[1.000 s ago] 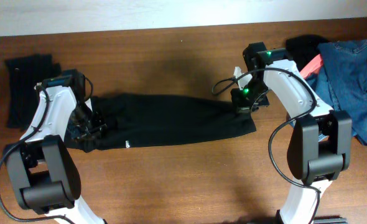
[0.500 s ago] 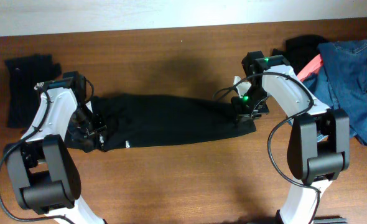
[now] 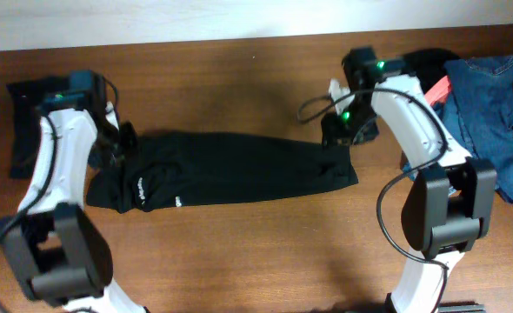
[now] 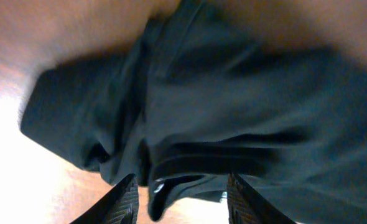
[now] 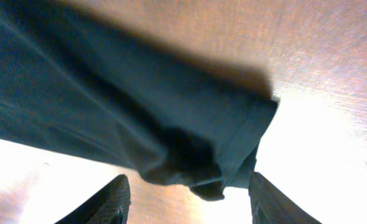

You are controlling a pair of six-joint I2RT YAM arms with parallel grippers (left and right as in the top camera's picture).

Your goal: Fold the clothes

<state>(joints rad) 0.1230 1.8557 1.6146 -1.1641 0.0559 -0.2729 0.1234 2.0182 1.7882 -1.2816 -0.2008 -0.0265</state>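
The black shirt point(image 3: 239, 169) lies on the table folded into a long flat strip running left to right, with small white lettering point(image 3: 141, 185) near its left end. My left gripper point(image 3: 117, 144) hovers over that left end, open and holding nothing. In the left wrist view the bunched left end of the shirt point(image 4: 190, 106) lies below the spread left gripper point(image 4: 183, 202). My right gripper point(image 3: 337, 130) stands open above the strip's right end. In the right wrist view the right gripper point(image 5: 190, 205) is apart, with the shirt's right corner point(image 5: 233, 143) lying loose beneath.
A folded black garment point(image 3: 35, 122) lies at the far left. A heap at the back right holds blue denim point(image 3: 491, 104), a coral-pink piece point(image 3: 439, 89) and a black piece point(image 3: 426, 63). Bare wooden table point(image 3: 256, 261) stretches in front of the shirt.
Both grippers have opened and let go of the shirt's ends. The left arm has lifted and moved toward the back; the right has lifted toward the back.
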